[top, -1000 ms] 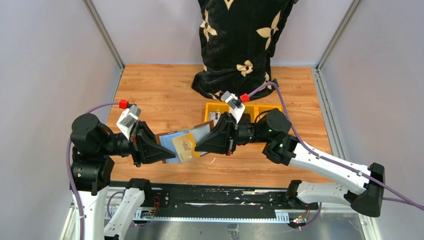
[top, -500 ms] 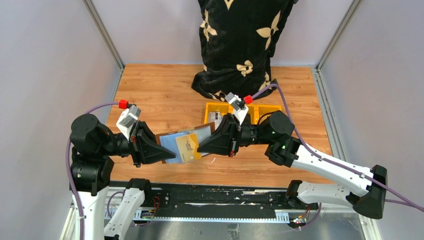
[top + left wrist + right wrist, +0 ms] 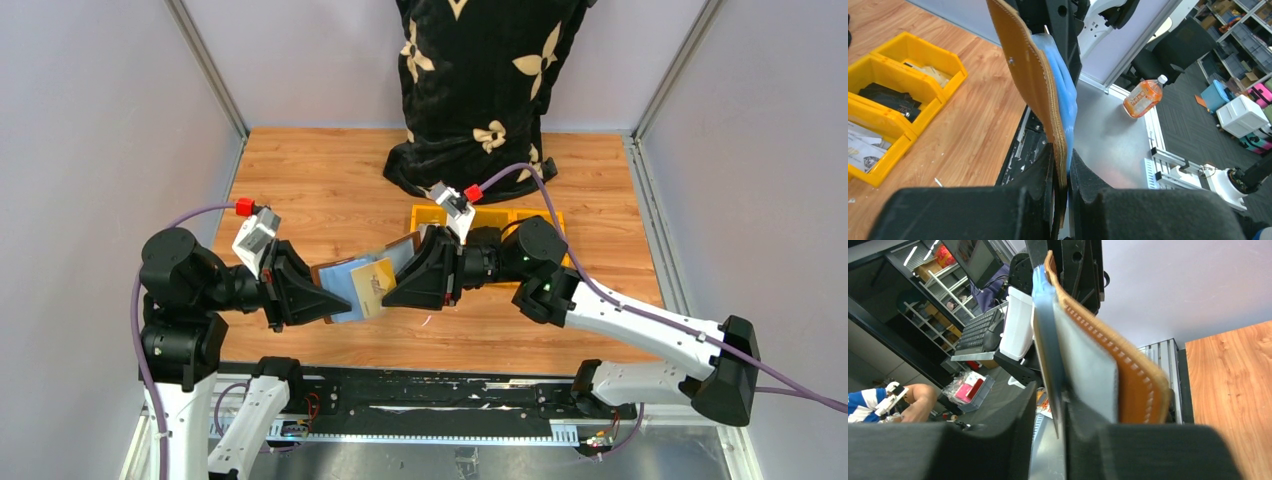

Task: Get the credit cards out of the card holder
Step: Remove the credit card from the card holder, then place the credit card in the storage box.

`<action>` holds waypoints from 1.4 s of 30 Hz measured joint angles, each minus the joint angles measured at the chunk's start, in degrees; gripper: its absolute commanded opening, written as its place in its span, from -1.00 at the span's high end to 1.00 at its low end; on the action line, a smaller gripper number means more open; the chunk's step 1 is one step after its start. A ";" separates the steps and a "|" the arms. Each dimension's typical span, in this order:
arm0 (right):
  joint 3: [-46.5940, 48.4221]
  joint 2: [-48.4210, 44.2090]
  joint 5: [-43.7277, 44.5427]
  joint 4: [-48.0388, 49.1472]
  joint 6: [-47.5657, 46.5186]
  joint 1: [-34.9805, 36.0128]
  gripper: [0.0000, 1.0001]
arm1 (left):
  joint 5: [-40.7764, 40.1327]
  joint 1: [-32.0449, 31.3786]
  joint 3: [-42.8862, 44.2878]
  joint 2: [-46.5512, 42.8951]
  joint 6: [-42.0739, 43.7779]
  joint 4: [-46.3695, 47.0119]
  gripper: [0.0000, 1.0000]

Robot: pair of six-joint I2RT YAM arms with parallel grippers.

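Observation:
The brown card holder [image 3: 340,280] hangs open in the air between both arms, blue-grey inner side up. My left gripper [image 3: 325,303] is shut on its left edge; the left wrist view shows the leather flap [image 3: 1030,75] pinched between my fingers [image 3: 1062,160]. A tan credit card [image 3: 370,283] sticks out of the holder toward the right arm. My right gripper [image 3: 388,295] is at that card. In the right wrist view the card's thin edge [image 3: 1048,355] stands between the open jaws [image 3: 1050,405], against the right finger and with a gap to the left finger. The holder [image 3: 1138,375] lies behind it.
Yellow plastic bins [image 3: 520,218] with small items stand on the wooden table behind the right arm; they also show in the left wrist view [image 3: 898,85]. A black cloth bag with tan flowers [image 3: 480,90] stands at the back. Grey walls close in both sides.
My right gripper has opened a little, still at the tan card. The holder and card have tilted slightly. My left gripper has kept its hold.

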 measured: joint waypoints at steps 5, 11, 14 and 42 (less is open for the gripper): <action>0.70 -0.74 0.09 -0.55 -0.37 0.00 0.96 | 0.11 0.00 0.00 -0.37 0.87 0.02 1.00; 0.68 -7.34 3.93 -9.60 -6.47 0.00 1.00 | -1.18 0.00 0.00 -1.53 3.87 0.02 1.00; 0.68 -10.25 6.16 -12.94 -9.42 0.00 1.00 | -2.82 0.00 -0.02 -2.60 5.95 0.00 1.00; -1.05 -17.18 30.01 -44.65 -24.61 -17.97 1.00 | -19.37 0.00 -12.07 -25.22 62.49 0.37 1.00</action>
